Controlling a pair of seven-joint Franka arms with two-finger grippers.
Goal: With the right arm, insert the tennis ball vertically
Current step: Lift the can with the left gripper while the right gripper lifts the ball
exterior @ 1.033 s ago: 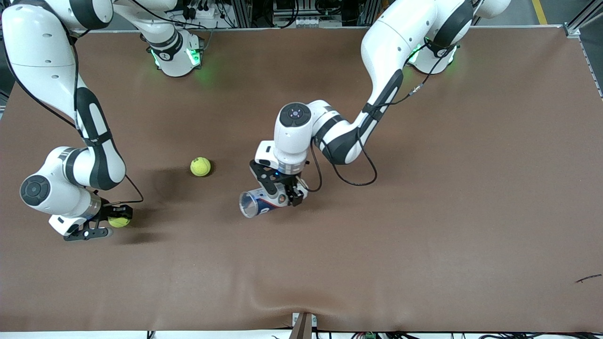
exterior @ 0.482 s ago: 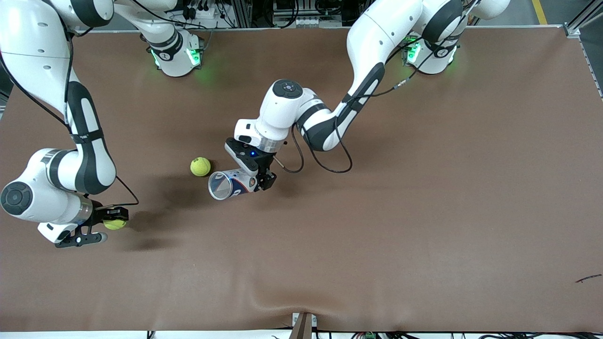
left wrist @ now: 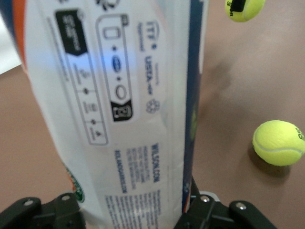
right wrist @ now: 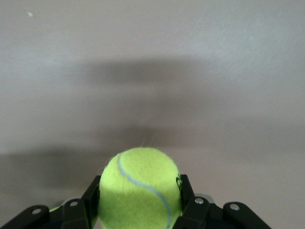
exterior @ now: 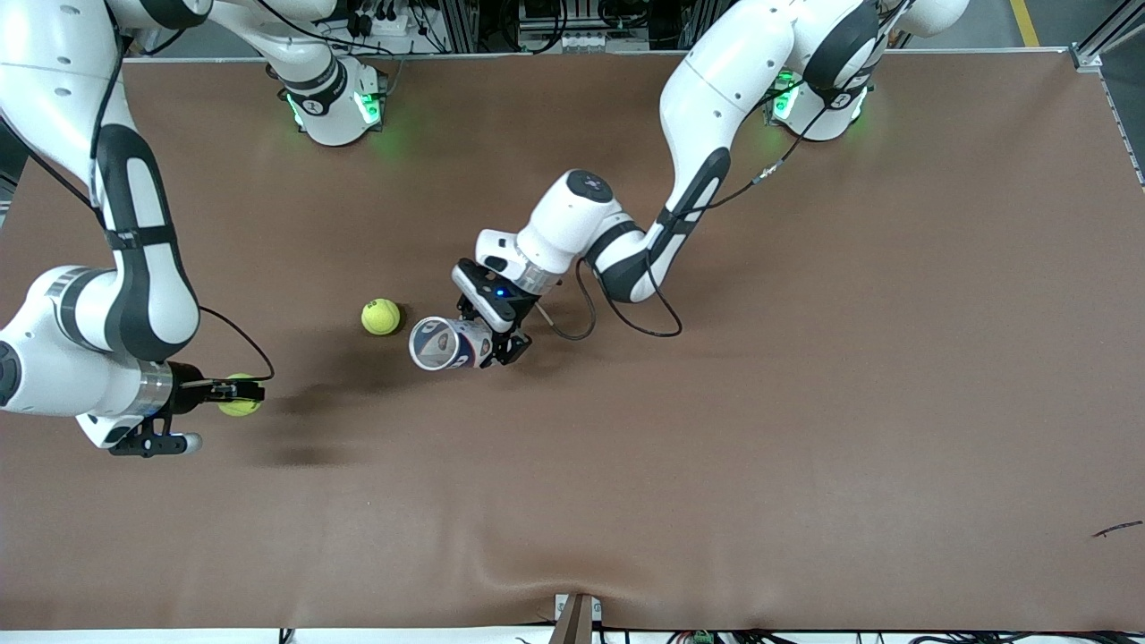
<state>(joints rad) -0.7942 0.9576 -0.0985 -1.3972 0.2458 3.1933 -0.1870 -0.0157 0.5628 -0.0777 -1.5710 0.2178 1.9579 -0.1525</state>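
My right gripper (exterior: 241,399) is shut on a yellow-green tennis ball (exterior: 240,410), held above the table near the right arm's end. The right wrist view shows that ball (right wrist: 140,186) pinched between both black fingers (right wrist: 185,191). My left gripper (exterior: 498,343) is shut on a clear ball can (exterior: 440,344) with a white, blue and orange label, held over the table's middle. The can's open mouth tilts up toward the front camera. In the left wrist view the can (left wrist: 119,95) fills most of the picture. A second tennis ball (exterior: 381,316) (left wrist: 279,142) lies on the table beside the can.
The brown table mat (exterior: 716,447) spreads wide toward the left arm's side and toward the front camera. A small dark scrap (exterior: 1116,529) lies far out on the left arm's side, and a bracket (exterior: 577,617) sits at the front edge.
The left arm carried the can toward the loose ball and tipped its mouth up toward the front camera. The right gripper, with its ball, shifted a little toward the table's middle.
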